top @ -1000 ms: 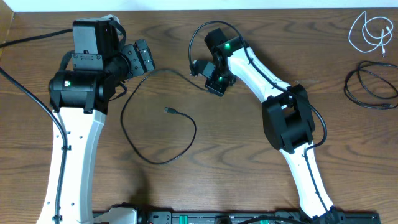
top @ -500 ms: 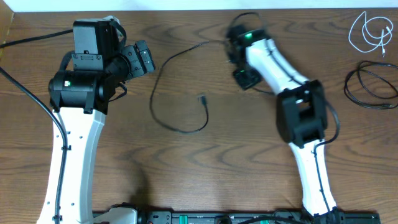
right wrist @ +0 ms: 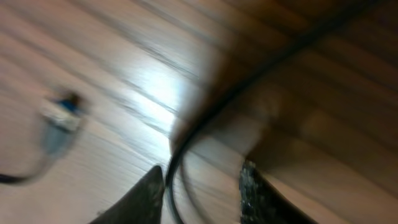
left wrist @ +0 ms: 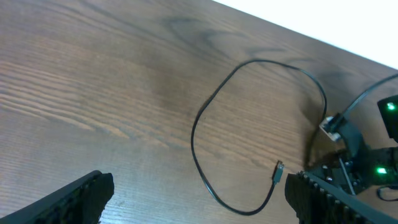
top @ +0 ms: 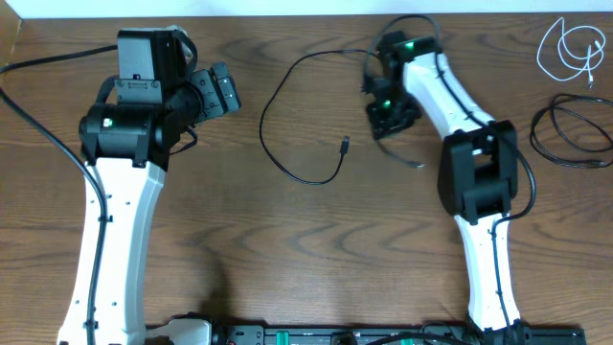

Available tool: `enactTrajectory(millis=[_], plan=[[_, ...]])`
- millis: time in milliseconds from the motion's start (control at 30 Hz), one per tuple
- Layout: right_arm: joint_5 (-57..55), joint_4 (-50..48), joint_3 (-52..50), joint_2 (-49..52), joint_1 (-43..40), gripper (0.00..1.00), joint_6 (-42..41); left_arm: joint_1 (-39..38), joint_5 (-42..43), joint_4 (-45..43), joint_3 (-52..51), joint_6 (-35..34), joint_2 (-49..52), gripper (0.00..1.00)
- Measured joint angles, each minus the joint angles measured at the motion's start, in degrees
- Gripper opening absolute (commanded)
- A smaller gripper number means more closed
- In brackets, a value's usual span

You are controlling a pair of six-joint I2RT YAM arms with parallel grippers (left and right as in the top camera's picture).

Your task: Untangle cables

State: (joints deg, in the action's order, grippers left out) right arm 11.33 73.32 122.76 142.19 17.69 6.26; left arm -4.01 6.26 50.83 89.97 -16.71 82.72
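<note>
One black cable (top: 264, 132) spread in a single open loop on the middle of the bench (top: 316, 268), free plug (top: 344, 145) resting inside the curve, far end rising to the right gripper (top: 388, 117). No crossings visible in that loop. In the right wrist view, blurred, same cord passing through the gap between the right fingers (right wrist: 256, 193), parted a little, wider than the cord; no pinch to be seen, so probably letting go rather than gripping. A short tail of cord with a small plug (top: 415, 165) just below that gripper, impossible to say whether part of the same cable. Well apart, at the right edge: white cable (top: 567, 48) coiled on itself, and below it another black cable (top: 567, 134) in loose overlapping rings, neither touched. Left gripper (top: 222, 91) hovering off to the left of the loop, fingers spread wide, holding nothing. Judged as the laying-out step for the middle cable, still under way. Next, likely: close the right gripper on the middle cable again and go on arranging it, leaving the coils at the right untouched.
</note>
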Motion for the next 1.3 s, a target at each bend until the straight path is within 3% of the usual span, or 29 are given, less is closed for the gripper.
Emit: enactTrajectory(millis=[100,433,800,967,1200,1300], plan=[[2.3,-1.2,0.0,0.0,2.3,0.5,-1.6,0.0,0.5,0.0,0.0,0.0,0.9,0.94],[8.7,-1.8,0.0,0.0,5.5,0.56,-8.8,0.0,1.1,0.0,-0.1,0.0,1.6,0.94],[1.4,-2.4,-0.6,-0.3,8.4,0.59,-19.1,0.0,1.1,0.0,-0.1,0.0,1.7,0.94],[-3.7,-2.7,-3.4,-1.7,11.7,0.49,-23.3,0.0,1.1,0.0,-0.1,0.0,1.7,0.94],[-6.3,-3.4,-6.6,-3.1,14.1,0.11,-26.7,0.0,1.1,0.3,-0.1,0.0,1.7,0.94],[-6.3,-3.5,-6.7,-3.1,13.7,0.01,-27.1,0.0,1.1,0.4,-0.1,0.0,1.7,0.94]])
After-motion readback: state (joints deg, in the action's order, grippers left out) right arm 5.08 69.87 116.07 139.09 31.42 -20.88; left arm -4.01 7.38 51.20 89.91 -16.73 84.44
